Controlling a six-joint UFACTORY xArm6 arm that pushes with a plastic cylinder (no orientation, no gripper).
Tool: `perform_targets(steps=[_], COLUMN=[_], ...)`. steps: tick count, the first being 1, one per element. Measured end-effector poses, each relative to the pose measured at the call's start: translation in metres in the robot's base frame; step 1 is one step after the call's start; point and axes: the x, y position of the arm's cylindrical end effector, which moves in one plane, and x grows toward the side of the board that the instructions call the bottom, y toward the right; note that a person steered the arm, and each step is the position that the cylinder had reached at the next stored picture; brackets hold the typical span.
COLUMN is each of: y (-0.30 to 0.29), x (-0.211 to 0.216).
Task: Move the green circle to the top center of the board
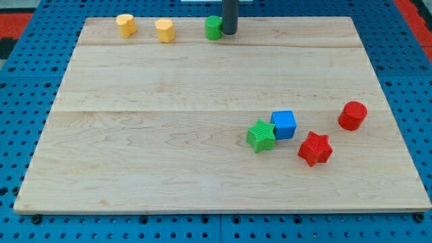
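The green circle [213, 28] stands near the top edge of the wooden board [169, 135], about at its middle. My tip [229, 32] is at the circle's right side, touching or nearly touching it. The dark rod rises from there out of the view's top.
Two yellow blocks [125, 25] [165, 30] stand left of the green circle along the top edge. At the lower right are a green star [261, 136], a blue cube [284, 124], a red star [315, 148] and a red cylinder [352, 115].
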Motion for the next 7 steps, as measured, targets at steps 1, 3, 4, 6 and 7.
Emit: perform_targets(steps=[1,3,4,6,7], y=[0.060,0.007,-0.042,-0.076,-0.068], x=[-0.008,-0.047,-0.045,-0.015,-0.014])
